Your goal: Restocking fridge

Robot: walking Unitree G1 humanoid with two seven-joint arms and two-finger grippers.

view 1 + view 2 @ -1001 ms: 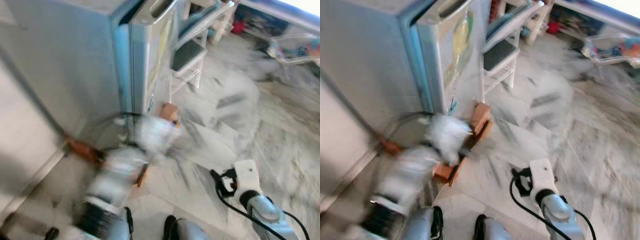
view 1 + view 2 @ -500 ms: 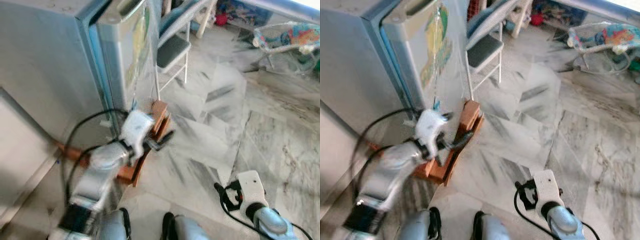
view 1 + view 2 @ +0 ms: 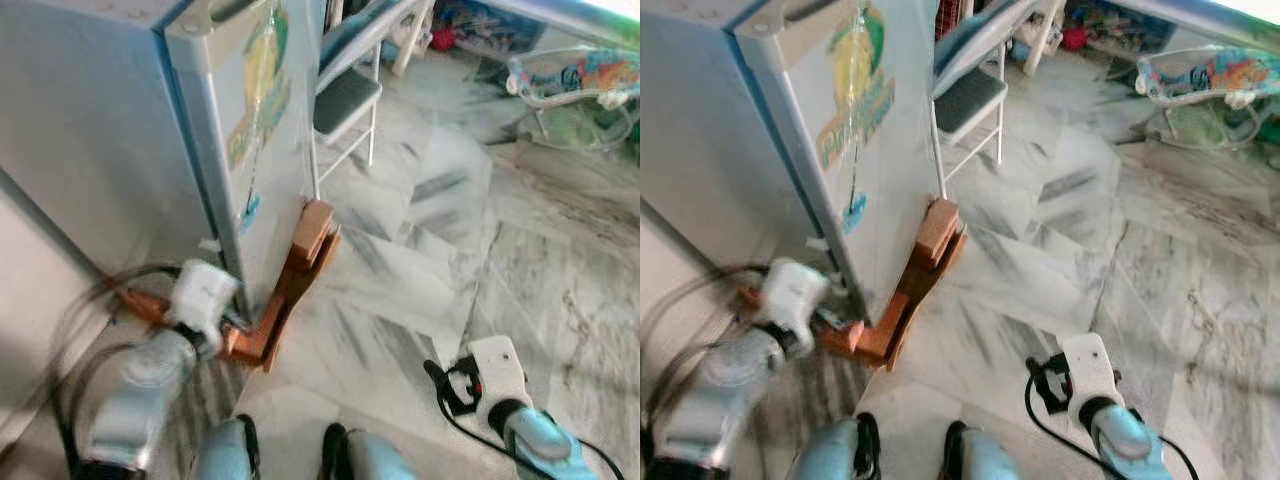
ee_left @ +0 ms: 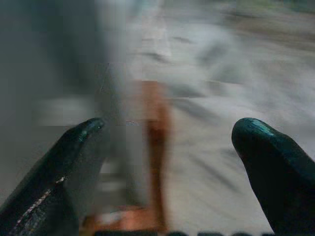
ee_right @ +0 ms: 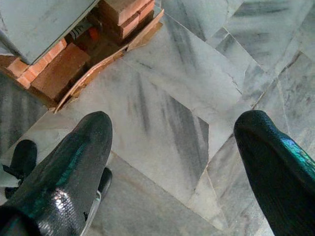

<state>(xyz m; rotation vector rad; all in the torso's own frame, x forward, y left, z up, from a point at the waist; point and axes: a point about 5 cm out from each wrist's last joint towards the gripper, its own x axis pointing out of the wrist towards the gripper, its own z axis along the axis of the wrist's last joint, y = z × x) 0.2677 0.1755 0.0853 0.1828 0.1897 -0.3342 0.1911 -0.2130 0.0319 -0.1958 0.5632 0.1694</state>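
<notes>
Fridge (image 3: pixel 130 130) stands upright at the robot's left, long axis vertical, its stickered door (image 3: pixel 855 130) shut and facing the open floor, propped on bricks (image 3: pixel 935 230). Left claw (image 4: pixel 167 132) hangs wide by its lower corner; right claw (image 5: pixel 172 123) gapes wide above the marble floor (image 3: pixel 450 230).

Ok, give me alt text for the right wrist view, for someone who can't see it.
The right gripper hangs open over a grey-veined marble floor, its two black fingers spread wide and holding nothing. Beyond them, orange bricks on cardboard prop up the corner of the pale blue fridge.
</notes>
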